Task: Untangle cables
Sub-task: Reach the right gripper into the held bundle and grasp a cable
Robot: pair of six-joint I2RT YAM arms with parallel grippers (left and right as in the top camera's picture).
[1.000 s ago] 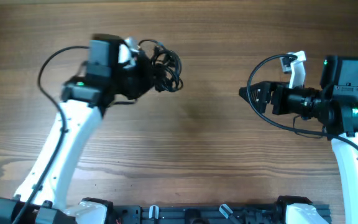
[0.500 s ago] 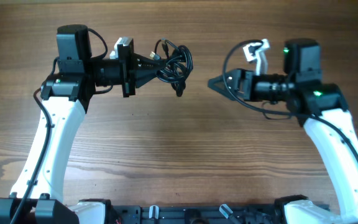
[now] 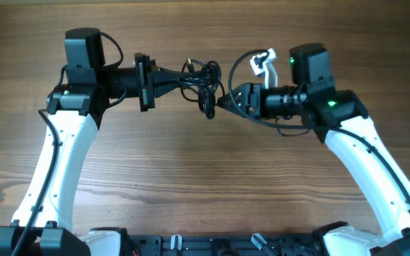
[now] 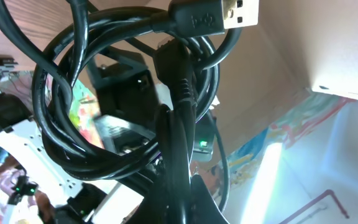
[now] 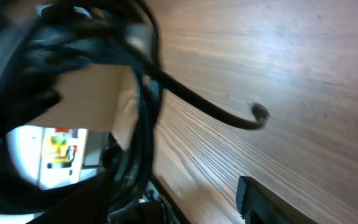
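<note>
Cables [image 3: 203,84] hang as a knotted black bundle at the tip of the left gripper [image 3: 179,77], which is clamped tight on them and holds them up off the wooden table [image 3: 205,178]. Seen from the left wrist, the cables loop right in front of the fingers, and a flat USB plug [image 4: 229,15] juts out above the coil. The right gripper [image 3: 226,103] noses into the bundle from the side opposite the left gripper (its tip meets the strands, but I cannot tell whether its jaws have caught anything). One loose strand end [image 5: 260,113] trails ahead of that gripper.
</note>
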